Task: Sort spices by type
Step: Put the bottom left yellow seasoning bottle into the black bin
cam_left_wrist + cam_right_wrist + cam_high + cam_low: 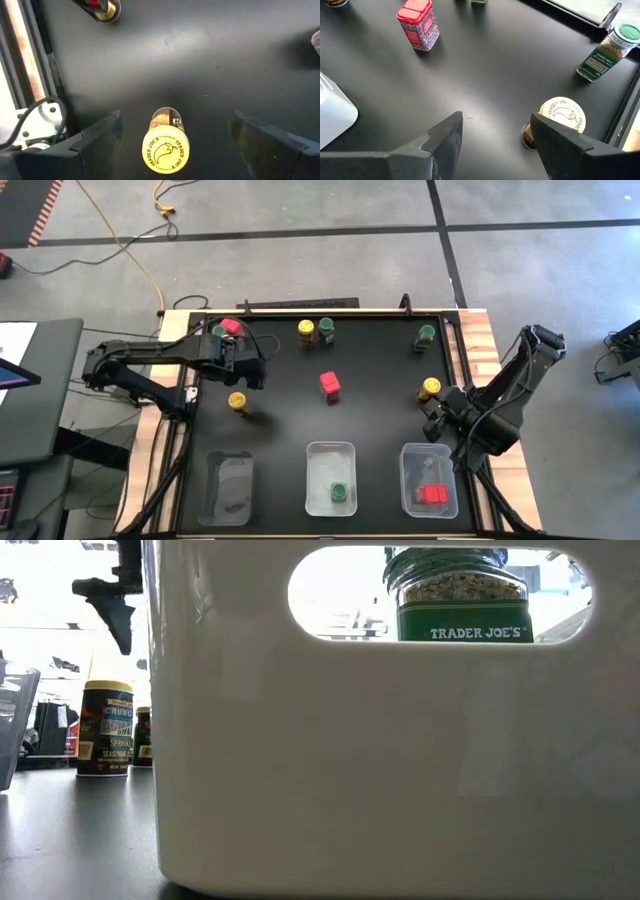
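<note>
Left gripper spread wide above yellow-lid jar, right gripper open beside another

Two dark jointed arms, black cabling along the links, broad flat matte-black fingers

A workshop or robotics lab: a bare grey concrete floor with dark taped lines, a yellow cable trailing across it, and a wood-edged black table.
</note>
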Controlling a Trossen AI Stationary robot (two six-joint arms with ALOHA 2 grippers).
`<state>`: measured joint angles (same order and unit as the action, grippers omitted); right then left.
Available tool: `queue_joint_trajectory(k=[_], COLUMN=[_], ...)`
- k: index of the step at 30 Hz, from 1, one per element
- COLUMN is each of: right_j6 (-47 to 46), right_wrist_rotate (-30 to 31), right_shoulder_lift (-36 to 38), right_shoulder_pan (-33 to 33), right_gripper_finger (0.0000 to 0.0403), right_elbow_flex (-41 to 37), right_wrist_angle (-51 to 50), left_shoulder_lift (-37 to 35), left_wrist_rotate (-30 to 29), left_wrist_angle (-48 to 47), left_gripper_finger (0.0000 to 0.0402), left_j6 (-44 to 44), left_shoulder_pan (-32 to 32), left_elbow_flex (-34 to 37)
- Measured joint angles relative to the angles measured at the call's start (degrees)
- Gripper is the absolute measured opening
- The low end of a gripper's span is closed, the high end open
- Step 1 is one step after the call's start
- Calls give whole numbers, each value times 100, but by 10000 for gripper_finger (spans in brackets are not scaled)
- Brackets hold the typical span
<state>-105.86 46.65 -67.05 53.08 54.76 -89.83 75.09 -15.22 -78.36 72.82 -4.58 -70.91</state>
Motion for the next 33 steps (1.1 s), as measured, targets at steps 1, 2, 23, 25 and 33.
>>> queue_joint_trajectory(k=[1, 2, 23, 25, 33], right_j6=[-1, -11, -18, -18, -18], right_wrist_rotate=[0, 0, -2, -1, -2], right_shoulder_lift=[0, 0, 0, 0, 0], right_shoulder_pan=[0, 0, 0, 0, 0], right_gripper_finger=[260, 260, 260, 260, 260], right_elbow_flex=[0, 0, 0, 0, 0], right_wrist_angle=[11, 15, 183, 206, 209], left_shoulder_lift=[0, 0, -13, -12, -11], left_wrist_rotate=[66, 157, 1231, 1268, 1392], left_wrist_angle=[38, 85, 1802, 1772, 1790], left_gripper_finger=[349, 349, 348, 348, 335], left_j6=[5, 8, 0, -7, -180], left_shoulder_pan=[0, 0, -31, -31, -31], left_elbow_flex=[95, 216, 2077, 2136, 2164])
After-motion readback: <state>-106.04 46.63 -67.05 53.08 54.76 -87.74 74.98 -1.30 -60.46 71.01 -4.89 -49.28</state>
